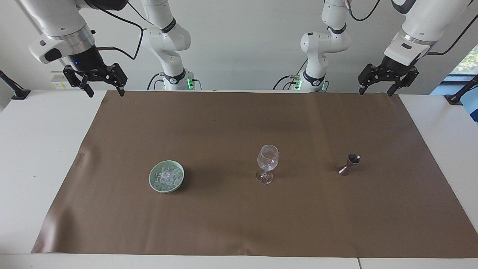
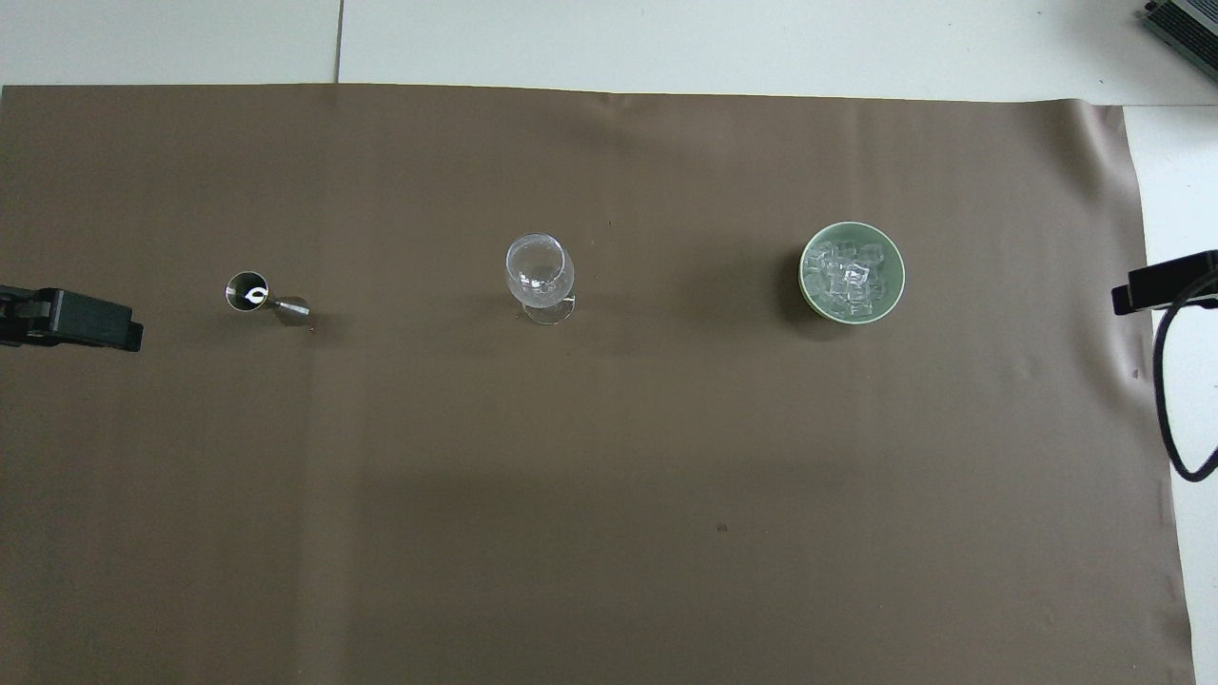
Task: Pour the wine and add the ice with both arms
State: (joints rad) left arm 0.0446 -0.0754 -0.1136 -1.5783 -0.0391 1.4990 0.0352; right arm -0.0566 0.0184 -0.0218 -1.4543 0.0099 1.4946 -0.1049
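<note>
Both tools [image 1: 377,90] [image 1: 105,89] raised, spread, above mat's [image 1: 239,224] edge

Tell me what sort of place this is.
Probably a robotics lab staged as a drinks station: a brown mat on a white table, with a jigger, a stemmed glass and a bowl of ice.
</note>
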